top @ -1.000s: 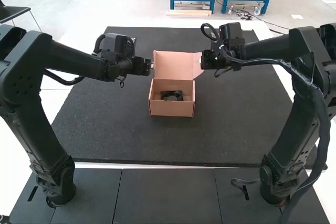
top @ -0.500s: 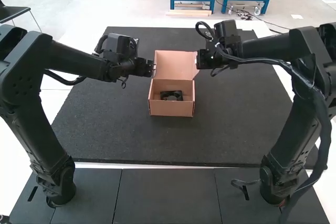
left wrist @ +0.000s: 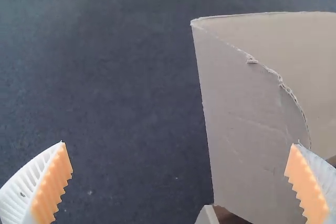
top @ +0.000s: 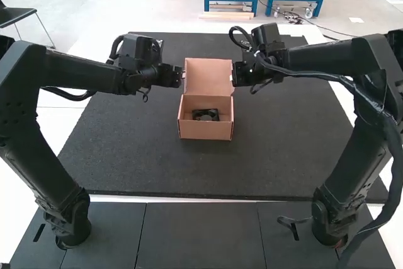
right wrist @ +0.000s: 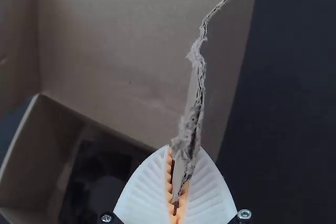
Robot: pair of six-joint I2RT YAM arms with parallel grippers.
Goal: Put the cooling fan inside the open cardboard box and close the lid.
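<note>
Near the centre of the black rubber mat (top: 126, 143), our left gripper (top: 181, 78) gapes beside the upright lid (top: 208, 77) of the brown cardboard box (top: 206, 128). The black cooling fan (top: 204, 115) lies inside. Our right gripper (right wrist: 178, 157) pinches the lid's torn edge, probably flimsy card; we'd grip gently.

1. One cardboard box (top: 205, 131), its single lid (top: 208, 77) standing upright.
2. One cooling fan (top: 205, 115), inside the box.
3. Two grippers, the left gripper (top: 181, 78) and the right gripper (top: 234, 75), on either side of the box's lid.
4. One black mat (top: 126, 149), under the box.
</note>
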